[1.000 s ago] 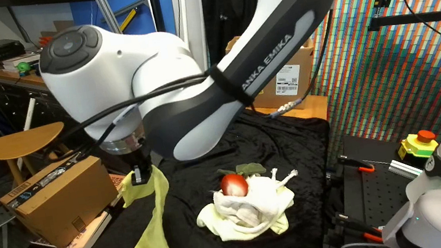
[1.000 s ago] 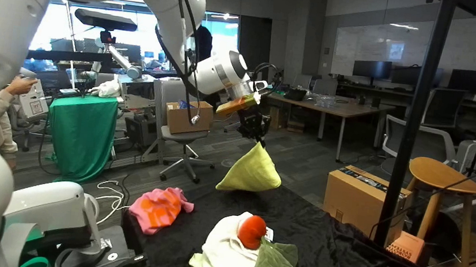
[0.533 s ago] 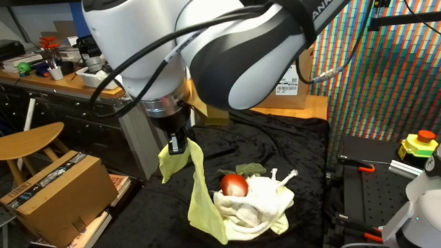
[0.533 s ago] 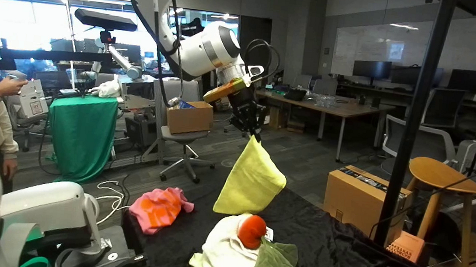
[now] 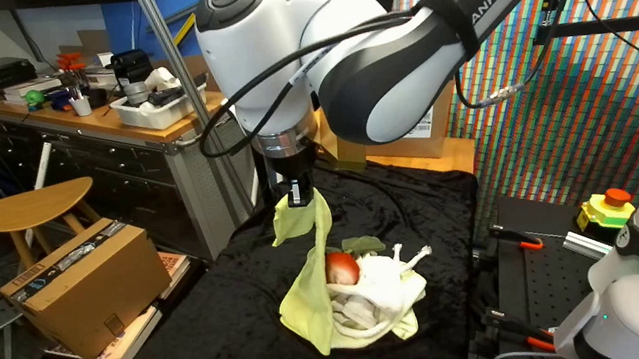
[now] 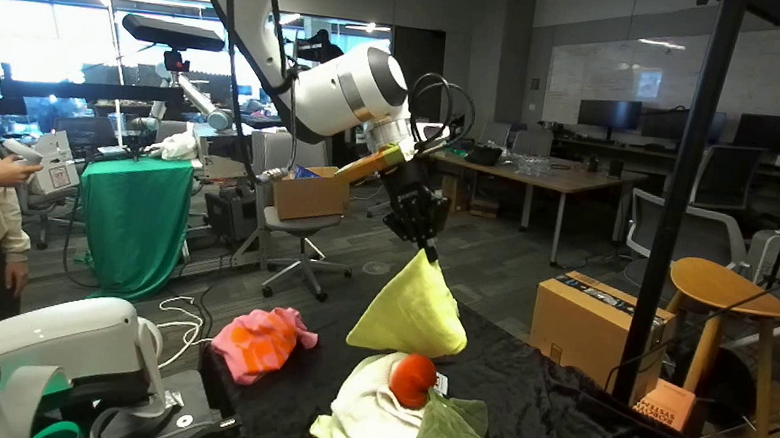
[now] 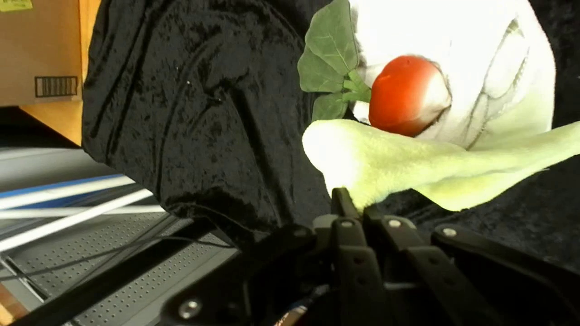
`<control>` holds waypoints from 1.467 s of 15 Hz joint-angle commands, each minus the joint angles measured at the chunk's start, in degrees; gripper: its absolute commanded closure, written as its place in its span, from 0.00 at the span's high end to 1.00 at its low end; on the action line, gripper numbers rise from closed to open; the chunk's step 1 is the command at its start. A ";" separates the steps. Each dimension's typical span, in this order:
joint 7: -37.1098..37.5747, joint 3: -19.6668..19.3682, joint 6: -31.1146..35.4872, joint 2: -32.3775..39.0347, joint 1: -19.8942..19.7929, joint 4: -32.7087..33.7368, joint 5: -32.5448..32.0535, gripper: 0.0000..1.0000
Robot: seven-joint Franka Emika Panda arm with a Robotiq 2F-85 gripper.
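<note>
The black fingers (image 7: 343,203) are pinching one corner of a yellow cloth (image 6: 412,313), which hangs over the black-draped tabletop (image 5: 225,352) just beside a red radish (image 7: 401,97) with green leaves (image 7: 331,45). The radish lies against a white fabric bundle (image 5: 377,288); next to it in an exterior view shows a small white tag (image 6: 442,384), its print too small to read. Whether the yellow cloth touches the bundle, I cannot tell. Light lettering on the robot arm (image 5: 325,7) reads "ANKA EMIKA", the start hidden by a strap (image 5: 451,23). A cardboard box (image 5: 103,300) carries black tape (image 5: 66,265) with a blue mark and blurred white print. On an orange book (image 6: 666,405), "SYSTEM" can be made out. A pink-and-orange cloth (image 6: 262,344) lies at the tabletop's edge.
</note>
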 commanded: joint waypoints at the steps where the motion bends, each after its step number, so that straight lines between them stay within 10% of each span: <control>1: 3.28 0.86 -0.12 0.40 -2.78 -1.63 -2.33 0.06; 8: 7.29 -0.24 2.41 4.97 -5.05 -1.48 -7.08 0.08; 19: 6.83 0.07 2.01 7.31 -5.31 -1.36 -8.56 0.96; 22: 6.82 1.54 2.14 6.81 -4.91 -2.28 -6.22 1.00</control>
